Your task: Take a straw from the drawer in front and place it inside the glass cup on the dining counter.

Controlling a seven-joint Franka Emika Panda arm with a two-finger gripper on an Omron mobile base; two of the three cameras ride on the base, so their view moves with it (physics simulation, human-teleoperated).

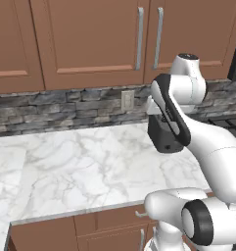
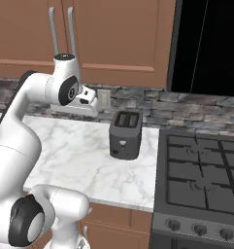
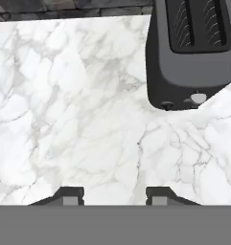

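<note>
Two dark fingertips (image 3: 71, 195) of the pincer (image 3: 114, 196) rise at the bottom of the hand view, set apart with bare marble showing between them; the pincer stands partly open and holds nothing. It hangs above the marble surface (image 1: 80, 166), pointing down at it. A drawer (image 1: 114, 218) with a slim silver handle sits in the brown wood just under the surface's near edge, closed (its front partly hidden by the robot's body). A black two-slot toaster (image 2: 125, 133) stands on the surface to the right of the pincer, near the stone backsplash (image 1: 56, 110), with marble between it and the fingertips. A pale wall outlet (image 1: 128, 99) is set in the backsplash behind the arm. Brown upper cabinet doors (image 1: 90, 39) with vertical silver handles hang above. To the far right of the surface is a gas stove (image 2: 201, 180) with dark grates and front knobs.
</note>
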